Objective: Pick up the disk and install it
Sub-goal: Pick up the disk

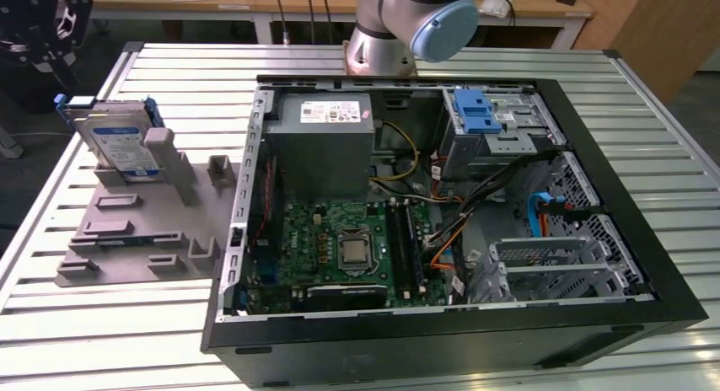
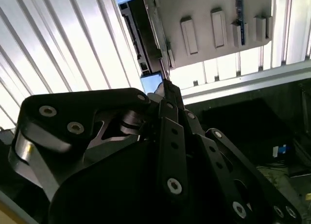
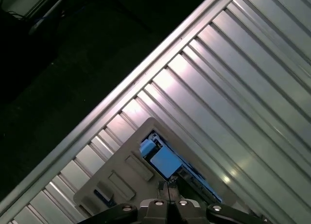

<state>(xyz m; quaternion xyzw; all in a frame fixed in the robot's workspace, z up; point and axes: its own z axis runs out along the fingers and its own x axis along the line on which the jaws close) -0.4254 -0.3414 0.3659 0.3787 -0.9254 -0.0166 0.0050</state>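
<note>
- Disk (image 1: 113, 140) stands on edge in grey holder (image 1: 135, 248), on the exterior view's left of the open case (image 1: 585, 324).
- Gripper (image 3: 169, 187) hangs above it, fingers pressed together, empty.
- Likely stiff, dense, shock-sensitive: pinch the flat metal faces near the top, not the blue bracket (image 1: 79, 100).

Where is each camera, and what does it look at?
Exterior view: off the arm, high up, looking down on the open computer case and the disk standing in its grey holder; the arm shows behind it.
First wrist view: on the arm, looking down past the pincer at the disk and ribbed table.
Second wrist view: on the arm, looking along the pincer's black links at the disk.
Both wrist views share pincer, disk and holder.
</note>
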